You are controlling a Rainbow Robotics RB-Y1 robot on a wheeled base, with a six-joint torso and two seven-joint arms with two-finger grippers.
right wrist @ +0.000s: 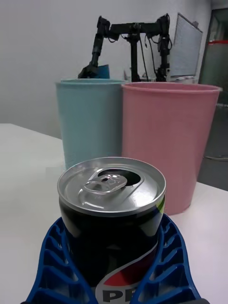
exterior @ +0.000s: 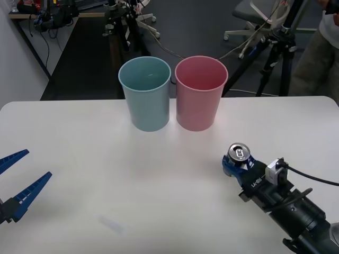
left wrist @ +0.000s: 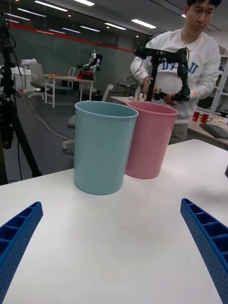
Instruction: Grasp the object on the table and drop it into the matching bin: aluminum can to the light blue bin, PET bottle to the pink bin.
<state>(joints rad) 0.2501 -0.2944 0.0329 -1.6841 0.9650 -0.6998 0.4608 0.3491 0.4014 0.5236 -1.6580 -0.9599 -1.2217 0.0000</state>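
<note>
While your right gripper (exterior: 237,161) is pinching the aluminum can (exterior: 239,154) between its blue jaws, the can is held upright in the air over the right side of the bench (exterior: 106,174), on the near side of the pink bin (exterior: 201,92) and a little to its right, so the wrong bin is sitting closest to your load. You are aiming for the light blue bin (exterior: 145,93), which is standing just to the left of the pink bin, their rims almost touching, and that tight spacing is where the trouble is waiting. If you are travelling straight across, the can is passing over the pink bin's mouth first, and a loose hold there would be sending it into the wrong one. If you are lifting too little, the can or the jaws could be clipping the pink bin's rolled rim and tipping it into its neighbour. In the right wrist view the ribbed fingers (right wrist: 173,261) are cupping the middle of the can (right wrist: 112,209), so a quick swing may be letting it rock or slip. Your left gripper (exterior: 21,180) is waiting far to the left of the pink bin, near the bench's front edge, jaws spread and holding nothing, so it is not getting in your way.
</note>
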